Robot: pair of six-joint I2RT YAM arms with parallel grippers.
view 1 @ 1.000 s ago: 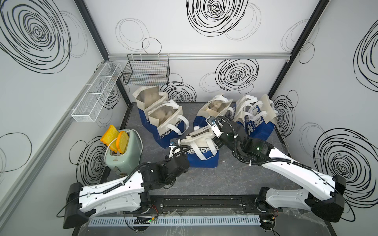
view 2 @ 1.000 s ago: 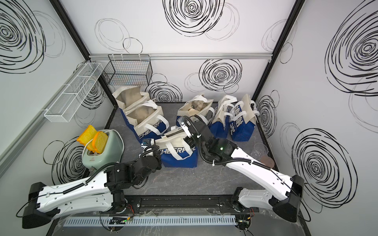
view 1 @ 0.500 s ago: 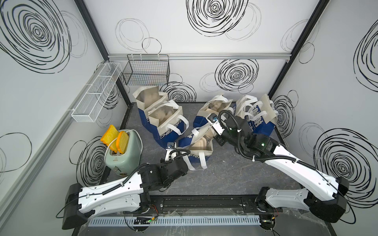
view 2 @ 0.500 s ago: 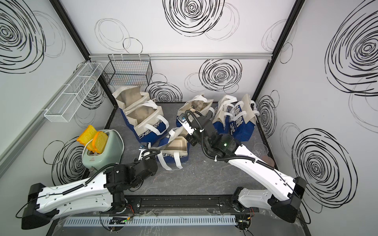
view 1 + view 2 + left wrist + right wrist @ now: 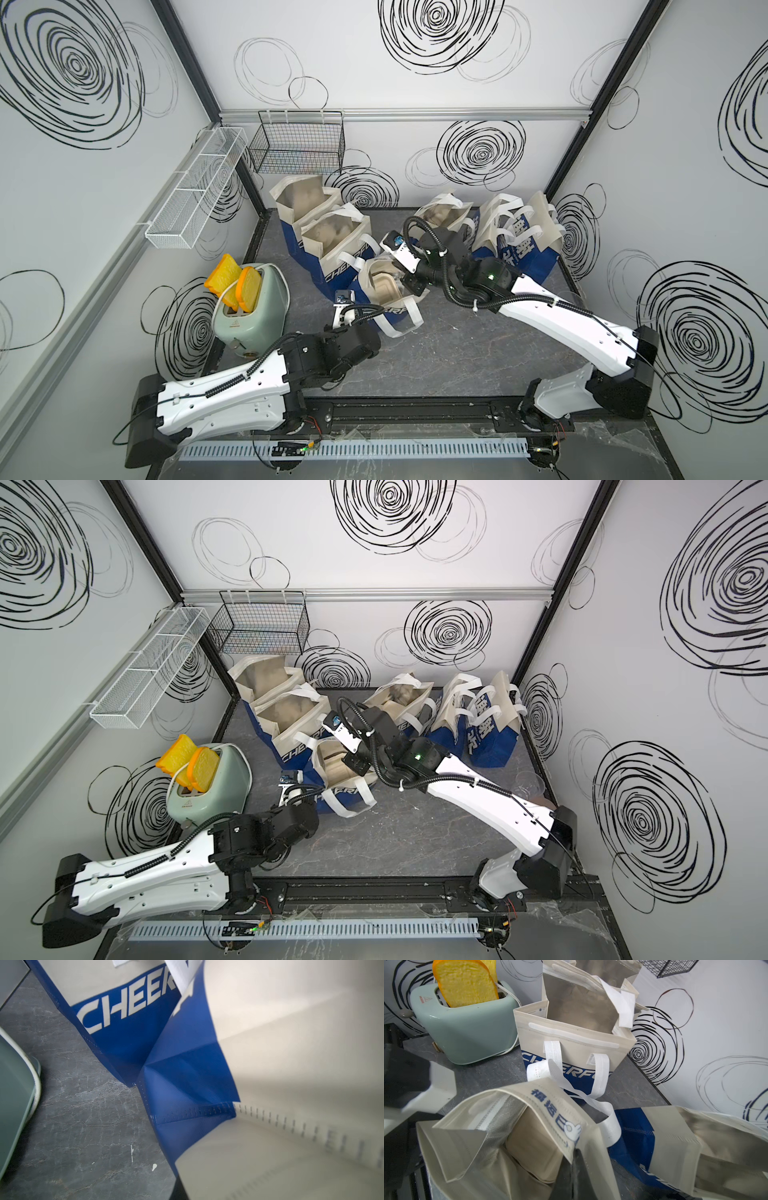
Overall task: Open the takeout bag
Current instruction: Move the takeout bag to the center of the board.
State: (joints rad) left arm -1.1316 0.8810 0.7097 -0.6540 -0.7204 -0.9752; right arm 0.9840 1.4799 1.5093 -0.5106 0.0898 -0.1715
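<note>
Takeout bag [image 5: 397, 311] stands open-mouthed, beige box [image 5: 384, 284] visible inside.

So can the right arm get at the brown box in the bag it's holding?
Likely yes, once it lets go. The takeout bag gapes open with the brown box uncovered near the right gripper, but that gripper is shut on the bag's rim.

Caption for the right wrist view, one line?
Right gripper pinches the open takeout bag rim; beige container inside, toaster beyond.
</note>
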